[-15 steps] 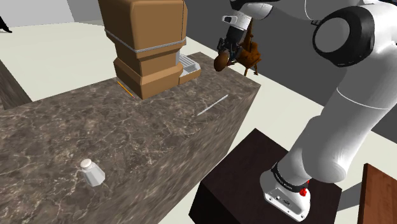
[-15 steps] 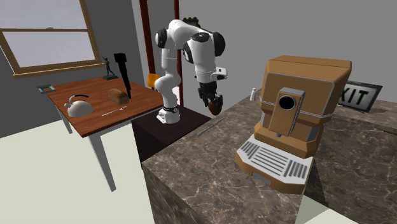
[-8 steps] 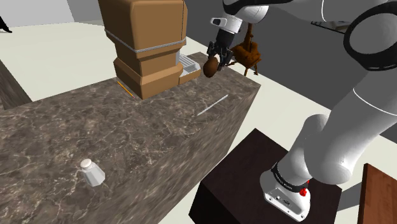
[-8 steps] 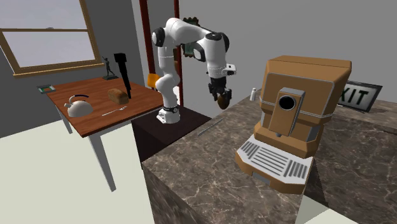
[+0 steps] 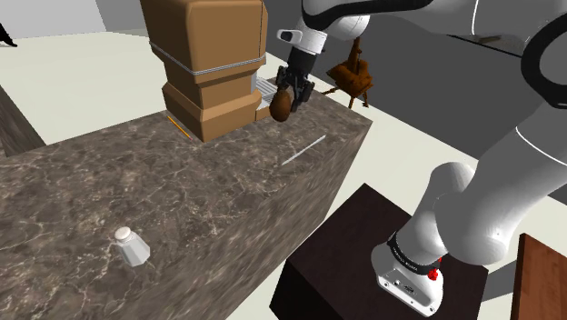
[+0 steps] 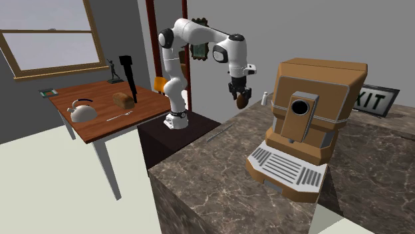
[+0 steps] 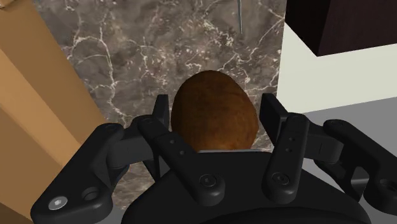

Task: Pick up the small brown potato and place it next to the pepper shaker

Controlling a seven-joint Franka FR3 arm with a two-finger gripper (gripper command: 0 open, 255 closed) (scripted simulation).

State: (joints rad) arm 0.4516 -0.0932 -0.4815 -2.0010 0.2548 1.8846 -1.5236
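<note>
My black gripper [image 5: 285,98] is shut on a small brown potato [image 5: 281,107] and holds it in the air over the marble counter [image 5: 200,195], close to the brown coffee machine [image 5: 211,64]. In the wrist view the fingers [image 7: 161,118] clasp the potato [image 7: 213,113] from both sides above the counter's edge. From the second exterior view the gripper [image 6: 241,94] hangs with the potato [image 6: 242,100] just to the left of the shaker [image 6: 267,98]. The small pale shaker [image 5: 131,246] stands far from the gripper, toward the shoulder view's lower left.
A thin silver utensil [image 5: 303,150] lies on the counter near its edge. The dark stand [image 5: 363,245] sits beside the counter. A wooden table [image 6: 100,123] with a kettle [image 6: 83,111] and bread [image 6: 122,100] stands behind. An EXIT sign [image 6: 376,101] leans behind the machine [image 6: 307,113].
The gripper has carried the potato toward the shoulder view's left and slightly down, from beyond the counter's edge to over the counter beside the coffee machine. The grip stayed shut.
</note>
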